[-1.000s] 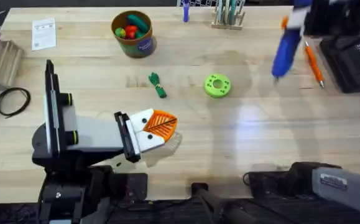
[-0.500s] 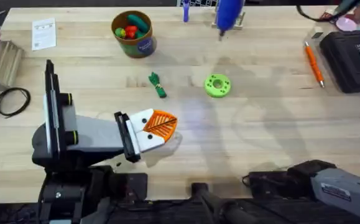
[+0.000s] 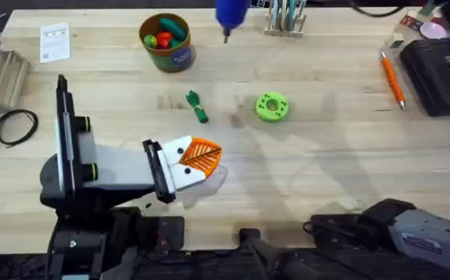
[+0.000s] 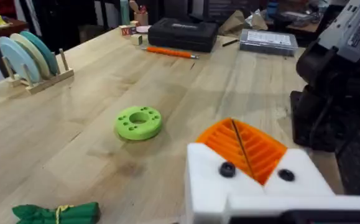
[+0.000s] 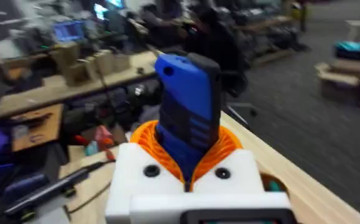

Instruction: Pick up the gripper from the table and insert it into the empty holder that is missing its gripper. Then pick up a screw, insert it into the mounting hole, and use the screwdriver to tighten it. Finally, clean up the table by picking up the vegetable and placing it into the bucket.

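Lime-green disc (image 3: 271, 106), orange stick (image 3: 392, 78), cable coil (image 3: 14, 126).

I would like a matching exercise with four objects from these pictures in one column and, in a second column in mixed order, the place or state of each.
Objects
1. blue pen-shaped screwdriver
2. small dark green leafy toy vegetable
3. round brown bucket
4. long thin orange stick

Places or states
A. lies on the wood beside the black case
B. held in the right gripper, above the table's far edge
C. stands upright, colourful toys inside
D. lies flat beside the lime-green disc

Pairs: 1-B, 2-D, 3-C, 4-A
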You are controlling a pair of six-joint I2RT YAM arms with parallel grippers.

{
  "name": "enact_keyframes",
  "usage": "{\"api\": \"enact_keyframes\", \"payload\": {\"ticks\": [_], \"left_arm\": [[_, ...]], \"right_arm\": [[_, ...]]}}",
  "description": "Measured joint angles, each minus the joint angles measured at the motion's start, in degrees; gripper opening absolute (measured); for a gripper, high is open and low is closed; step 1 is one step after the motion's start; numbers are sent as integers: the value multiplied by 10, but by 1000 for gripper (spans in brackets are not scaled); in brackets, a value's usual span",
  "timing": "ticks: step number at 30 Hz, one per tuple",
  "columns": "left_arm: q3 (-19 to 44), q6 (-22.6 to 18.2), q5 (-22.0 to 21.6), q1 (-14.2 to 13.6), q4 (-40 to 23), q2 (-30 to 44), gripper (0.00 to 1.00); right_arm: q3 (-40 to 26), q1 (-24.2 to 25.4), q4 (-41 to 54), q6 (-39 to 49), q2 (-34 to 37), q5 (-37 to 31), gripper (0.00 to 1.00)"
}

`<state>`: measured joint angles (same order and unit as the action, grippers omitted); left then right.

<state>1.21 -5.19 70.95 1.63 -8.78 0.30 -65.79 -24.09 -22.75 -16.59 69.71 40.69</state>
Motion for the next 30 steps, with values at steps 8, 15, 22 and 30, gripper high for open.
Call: {"api": "enact_keyframes", "payload": {"ticks": [8, 15, 22, 30], "left_arm": [[0, 0, 0, 0, 0, 0, 5], [0, 0, 0, 0, 0, 0, 5], [0, 0, 0, 0, 0, 0, 5], [0, 0, 0, 0, 0, 0, 5]], "right_arm": [[92, -4, -243, -119, 10, 84, 23], [102, -28, -262, -158, 46, 158, 23], [102, -73, -336, -146, 95, 207, 23], [102, -95, -435, -145, 136, 249, 23]]}}
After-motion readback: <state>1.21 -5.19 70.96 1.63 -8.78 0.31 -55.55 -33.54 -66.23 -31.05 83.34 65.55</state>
